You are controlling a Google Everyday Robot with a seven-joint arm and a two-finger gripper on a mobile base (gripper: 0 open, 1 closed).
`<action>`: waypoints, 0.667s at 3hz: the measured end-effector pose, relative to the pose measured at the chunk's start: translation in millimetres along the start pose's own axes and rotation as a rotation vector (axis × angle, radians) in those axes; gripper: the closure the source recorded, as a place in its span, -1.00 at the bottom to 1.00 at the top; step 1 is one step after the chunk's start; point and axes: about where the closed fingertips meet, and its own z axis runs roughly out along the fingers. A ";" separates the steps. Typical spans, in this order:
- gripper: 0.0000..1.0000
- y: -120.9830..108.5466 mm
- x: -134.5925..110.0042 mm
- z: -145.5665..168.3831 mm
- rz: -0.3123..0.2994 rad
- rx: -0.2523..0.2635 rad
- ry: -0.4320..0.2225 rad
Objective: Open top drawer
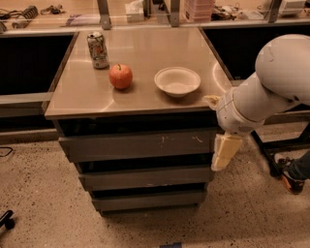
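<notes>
Steel bench (pixel 87 94) noted at centre. Grey top drawer (pixel 126 145) seen closed directly under benchtop. Cream claw (pixel 224 153) hung by drawer's right end; grip fully open. Bowl (pixel 177 81), apple (pixel 120 76), can (pixel 98 50) set on benchtop.

My claw (pixel 222 157) hangs at the right front corner of the bench (pixel 87 97), just under its top edge. Below it and all around spreads a speckled beige floor (pixel 43 193). Up and to the left of my claw, the bench's steel top catches warm light in soft patches. Beyond the bench, a wooden counter (pixel 72 10) crosses the room, and metal posts (pixel 103 10) rise from it. Dark recesses (pixel 29 63) flank the bench. Right of my claw stands a black frame (pixel 286 143) with a shoe (pixel 289 180) by its foot. Far to the lower left sits a black caster (pixel 6 220).
</notes>
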 end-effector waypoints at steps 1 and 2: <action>-1.00 14.0 8.4 24.4 -0.035 -0.021 0.007; -1.00 27.3 11.5 63.9 -0.083 -0.040 -0.006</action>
